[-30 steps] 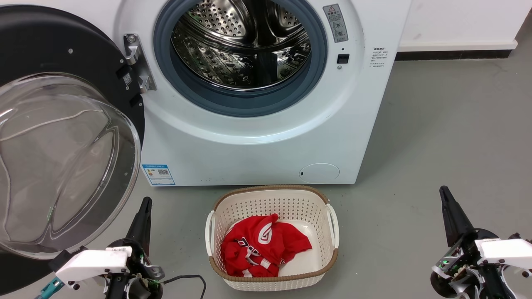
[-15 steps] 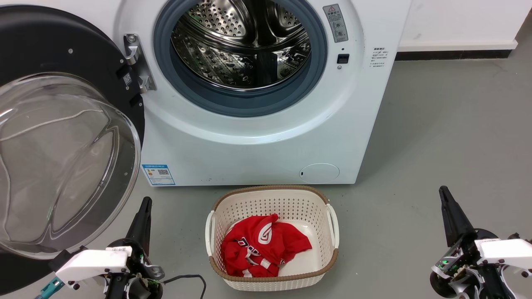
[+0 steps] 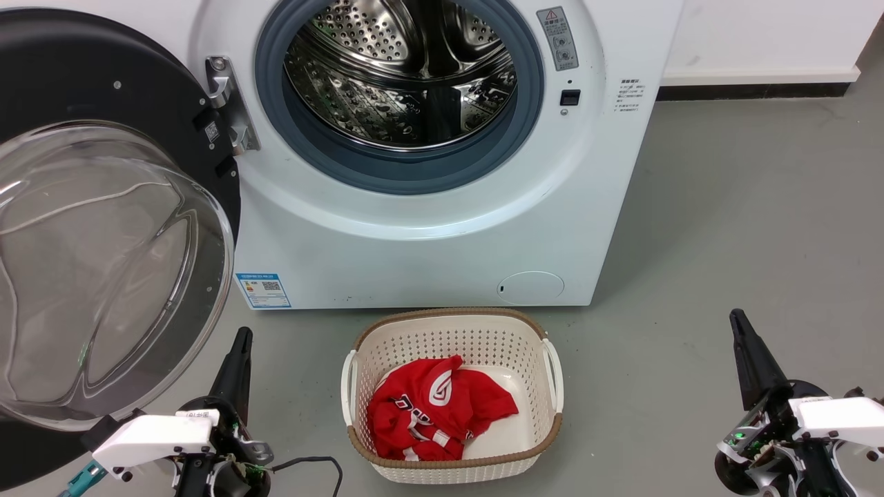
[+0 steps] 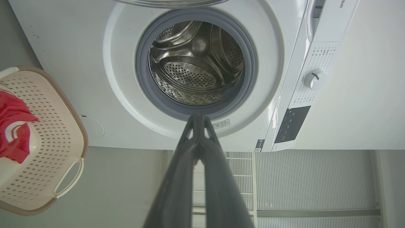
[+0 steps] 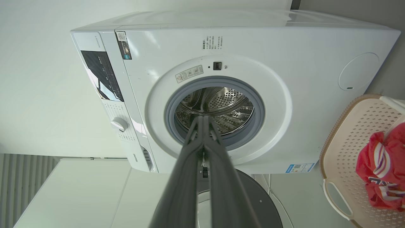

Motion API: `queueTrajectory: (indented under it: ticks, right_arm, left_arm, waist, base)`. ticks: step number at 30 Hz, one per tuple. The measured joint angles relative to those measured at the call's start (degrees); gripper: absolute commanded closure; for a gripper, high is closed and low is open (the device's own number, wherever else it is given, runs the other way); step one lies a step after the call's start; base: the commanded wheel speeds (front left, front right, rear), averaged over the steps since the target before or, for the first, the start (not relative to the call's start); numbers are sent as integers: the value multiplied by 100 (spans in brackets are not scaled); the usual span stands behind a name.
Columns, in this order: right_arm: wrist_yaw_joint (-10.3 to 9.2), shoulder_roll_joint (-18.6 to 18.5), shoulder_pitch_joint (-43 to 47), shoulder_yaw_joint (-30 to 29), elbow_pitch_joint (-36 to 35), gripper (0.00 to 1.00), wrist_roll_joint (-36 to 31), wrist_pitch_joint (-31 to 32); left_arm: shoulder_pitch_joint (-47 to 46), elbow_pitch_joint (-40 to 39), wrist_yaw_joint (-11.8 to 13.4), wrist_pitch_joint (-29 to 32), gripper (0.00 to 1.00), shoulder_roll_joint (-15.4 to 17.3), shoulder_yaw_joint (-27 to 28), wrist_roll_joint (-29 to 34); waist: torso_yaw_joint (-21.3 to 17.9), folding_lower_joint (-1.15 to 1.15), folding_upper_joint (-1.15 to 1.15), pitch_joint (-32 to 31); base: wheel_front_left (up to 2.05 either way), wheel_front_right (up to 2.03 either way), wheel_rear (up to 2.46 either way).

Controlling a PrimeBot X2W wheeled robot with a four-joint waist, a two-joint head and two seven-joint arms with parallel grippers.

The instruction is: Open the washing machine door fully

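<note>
While the large round glossy black washing machine door (image 3: 103, 228), with its bulging clear glass bowl, stands swung wide on a metal hinge (image 3: 224, 103) at nine o'clock in the head view, inner face toward the camera and clear of the opening, the left gripper (image 3: 242, 338) sits at seven o'clock, just beside the bowl's lower edge. Its two long dark fingers are pressed together with nothing between them, and the left wrist view shows the tips (image 4: 198, 117) meeting in front of the machine. At twelve o'clock the white front-loading washing machine (image 3: 414, 255) shows its perforated steel drum (image 3: 407, 76) inside a grey rubber ring (image 3: 387, 172). Directly below, at six o'clock, a cream perforated plastic basket (image 3: 456, 316) with a brown rim stands on the grey floor (image 3: 725, 241), just in front of the machine, holding a crumpled red garment (image 3: 435, 407) with white markings. At five o'clock the right gripper (image 3: 737, 319) points up and slightly left, well apart from the basket, and the right wrist view (image 5: 202, 118) shows its fingers closed on each other, gripping nothing, aimed at the drum with the door's black rim (image 5: 253, 196) below them.
</note>
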Motion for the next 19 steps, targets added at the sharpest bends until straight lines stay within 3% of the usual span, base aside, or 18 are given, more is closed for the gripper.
queueTrajectory:
  ticks: [19]
  right_arm:
    - [0, 16, -4, -29, 2, 100, -20, 26]
  left_arm:
    - [0, 0, 0, 0, 100, 0, 0, 0]
  waist:
    - [0, 0, 0, 0]
  base:
    - [0, 0, 0]
